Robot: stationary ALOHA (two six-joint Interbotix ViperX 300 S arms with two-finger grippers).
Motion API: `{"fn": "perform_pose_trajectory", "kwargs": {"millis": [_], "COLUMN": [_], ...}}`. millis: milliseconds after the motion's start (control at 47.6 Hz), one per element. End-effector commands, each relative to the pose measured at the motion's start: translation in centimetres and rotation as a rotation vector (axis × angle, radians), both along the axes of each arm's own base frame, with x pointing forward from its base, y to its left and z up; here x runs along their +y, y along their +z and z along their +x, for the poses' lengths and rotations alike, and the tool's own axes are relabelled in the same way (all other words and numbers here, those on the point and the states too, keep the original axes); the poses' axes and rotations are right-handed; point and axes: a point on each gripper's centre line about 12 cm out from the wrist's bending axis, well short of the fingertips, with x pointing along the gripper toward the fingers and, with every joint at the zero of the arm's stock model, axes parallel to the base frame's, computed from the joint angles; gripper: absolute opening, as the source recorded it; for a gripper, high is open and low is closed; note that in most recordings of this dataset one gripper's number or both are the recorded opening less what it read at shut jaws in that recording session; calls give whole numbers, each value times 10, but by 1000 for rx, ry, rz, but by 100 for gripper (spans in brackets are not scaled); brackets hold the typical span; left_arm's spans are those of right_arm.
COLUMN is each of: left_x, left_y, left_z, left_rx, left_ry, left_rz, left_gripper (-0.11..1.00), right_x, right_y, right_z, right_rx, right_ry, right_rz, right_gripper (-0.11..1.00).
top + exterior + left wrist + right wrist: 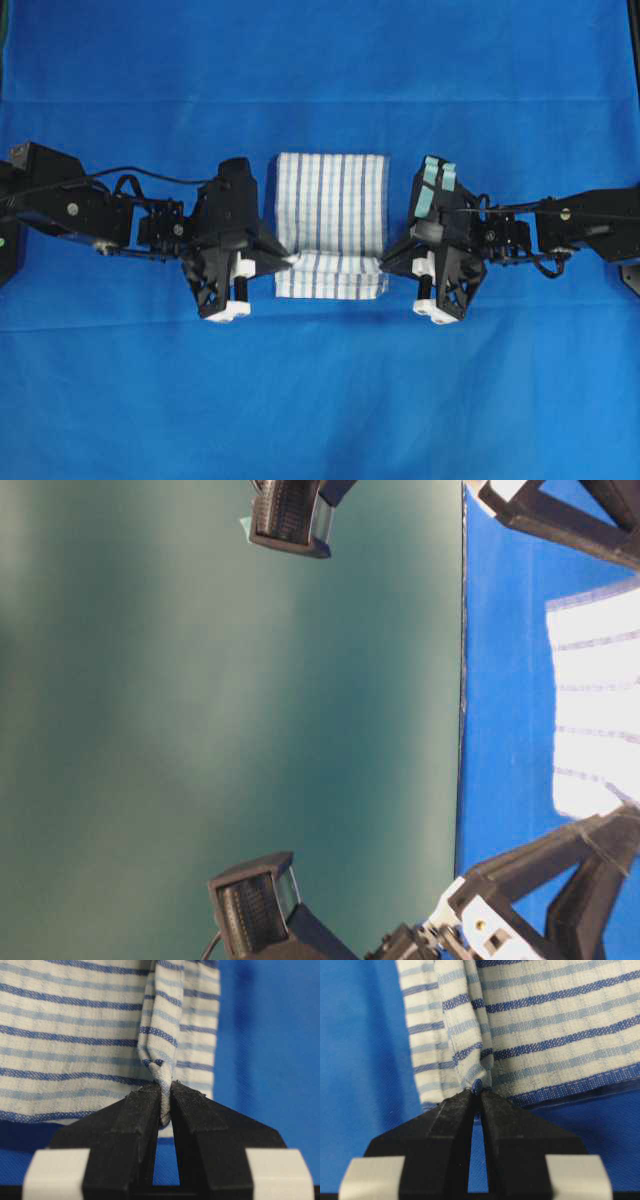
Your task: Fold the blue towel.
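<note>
Overhead view: we see the blue-striped white towel [331, 225] lying near the centre of the worktop, on a large plain blue cloth [320, 80] that covers it.
Towel shape: a white rectangle with thin dark-blue and light-blue stripes; its 6 o'clock end is doubled over, so a folded band lies across the lower part (the band's stripes look slightly offset from those above).
Left gripper [285, 262]: it sits at 9 o'clock of the towel, touching the left end of the folded band.
Left fingers [142, 1110]: in the left wrist view we see them clamped on a pinched fold of striped cloth, the fabric squeezed between the two black pads.
Right gripper [382, 263]: it sits at 3 o'clock of the towel, touching the right end of the same band.
Right fingers [496, 1110]: in the right wrist view we see them pressed together on a bunched corner of the towel, beside its dark-blue hemmed edge.
Arms: both reach in level from opposite sides, roughly mirrored.
Table-level view: turned sideways; we make out a strip of the towel [595, 700] on the blue cloth [505, 680], black arm parts at the corners, and a teal backdrop [200, 700].
</note>
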Motion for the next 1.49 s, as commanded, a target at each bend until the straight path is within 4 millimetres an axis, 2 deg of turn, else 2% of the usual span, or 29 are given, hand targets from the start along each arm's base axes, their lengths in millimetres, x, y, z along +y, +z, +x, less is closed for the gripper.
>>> {"fn": "perform_pose_trajectory", "kwargs": {"millis": [0, 693, 798, 967, 988, 1030, 1093, 1282, 1471], "left_x": [-5, -4, -4, -4, -4, -3, -3, -3, -1], "left_y": [8, -2, -2, 0, 1, 3, 12, 51, 96], "left_z": [1, -2, -3, -5, -6, -9, -11, -23, -50], "left_rx": [-21, 11, 11, 12, 12, 21, 20, -12, -105], "left_ry": [-11, -11, -10, -16, -19, -22, -25, -42, -73], "left_rz": [-3, 0, 0, 6, 9, 14, 17, 32, 69], "left_gripper": [5, 7, 20, 64, 69, 78, 84, 81, 81], "right_x": [3, 10, 11, 15, 16, 18, 19, 17, 11], "right_y": [13, 18, 20, 29, 31, 37, 48, 89, 133], "right_z": [5, 10, 13, 19, 19, 19, 17, 3, -21], "right_rx": [-43, -56, -55, -50, -51, -55, -66, -144, -252], "right_ry": [5, 25, 27, 42, 47, 56, 61, 96, 132], "right_rz": [5, 7, 8, 6, 4, 2, 2, -28, -93], "right_gripper": [7, 7, 11, 58, 62, 62, 58, 56, 56]}}
